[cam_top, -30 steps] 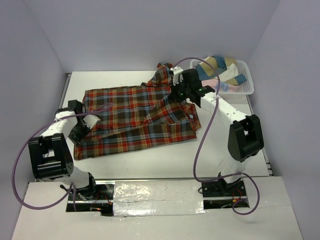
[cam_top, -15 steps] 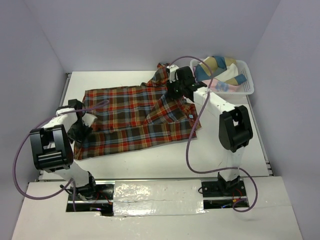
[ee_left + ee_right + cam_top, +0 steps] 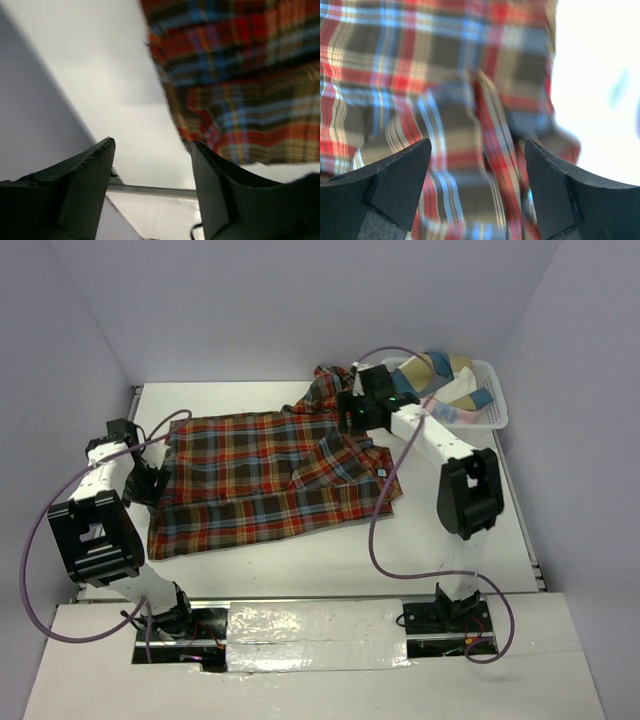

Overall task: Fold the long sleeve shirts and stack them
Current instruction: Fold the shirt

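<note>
A: Jaws?
B: Spread on left gripper [image 3: 152, 145], nothing between; above bare table [image 3: 300, 560] just off the shirt's left edge. Wide apart on right gripper [image 3: 477, 145] too, empty, over plaid near the collar.
A: Shirt?
B: Plaid shirt [image 3: 270, 475] mid-table, mostly flat, bunched at far right.
A: Progress?
B: Early, probably. No neat fold, no stack. More cloth [image 3: 440, 375] heaped in white basket [image 3: 497, 410], far right.

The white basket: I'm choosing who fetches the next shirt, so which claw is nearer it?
Right. The right claw is over the plaid shirt's collar end, close beside the basket; the left claw is at the shirt's opposite edge, across the table.
</note>
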Robot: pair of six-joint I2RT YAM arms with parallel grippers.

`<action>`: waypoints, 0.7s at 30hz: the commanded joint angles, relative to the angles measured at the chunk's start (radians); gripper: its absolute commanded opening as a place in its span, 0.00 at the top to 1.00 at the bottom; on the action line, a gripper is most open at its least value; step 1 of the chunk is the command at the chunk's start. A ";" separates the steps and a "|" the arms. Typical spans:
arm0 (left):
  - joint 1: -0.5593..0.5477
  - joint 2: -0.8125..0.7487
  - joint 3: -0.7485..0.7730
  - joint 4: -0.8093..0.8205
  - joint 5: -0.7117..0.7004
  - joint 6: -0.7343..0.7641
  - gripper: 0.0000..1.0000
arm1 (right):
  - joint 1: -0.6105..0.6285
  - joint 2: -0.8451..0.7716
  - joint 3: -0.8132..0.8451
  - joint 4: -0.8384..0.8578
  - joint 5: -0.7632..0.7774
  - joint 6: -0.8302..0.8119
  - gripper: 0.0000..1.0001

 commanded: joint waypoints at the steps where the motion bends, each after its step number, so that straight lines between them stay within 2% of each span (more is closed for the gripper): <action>1: 0.011 -0.069 -0.055 -0.127 0.120 -0.026 0.24 | -0.107 -0.227 -0.138 -0.091 -0.015 0.186 0.17; 4: 0.012 -0.080 -0.154 -0.101 0.111 -0.043 0.22 | -0.136 -0.408 -0.402 -0.032 -0.043 0.271 0.14; 8: 0.022 -0.051 -0.247 -0.032 0.068 -0.060 0.21 | -0.148 -0.507 -0.695 0.034 -0.153 0.346 0.13; 11: 0.026 -0.008 -0.258 -0.002 0.066 -0.065 0.19 | -0.158 -0.517 -0.804 0.098 -0.199 0.395 0.13; 16: 0.025 0.054 -0.241 0.017 0.157 -0.077 0.21 | -0.159 -0.458 -0.855 0.169 -0.241 0.447 0.13; 17: 0.026 0.061 -0.240 0.018 0.166 -0.077 0.23 | -0.159 -0.447 -0.861 0.173 -0.247 0.452 0.13; 19: 0.025 0.066 -0.240 0.021 0.218 -0.076 0.33 | -0.159 -0.433 -0.877 0.198 -0.264 0.469 0.14; 20: 0.023 0.067 -0.241 0.021 0.233 -0.073 0.42 | -0.161 -0.430 -0.901 0.207 -0.270 0.473 0.15; 21: 0.025 0.067 -0.249 0.021 0.252 -0.068 0.47 | -0.161 -0.430 -0.913 0.213 -0.279 0.478 0.22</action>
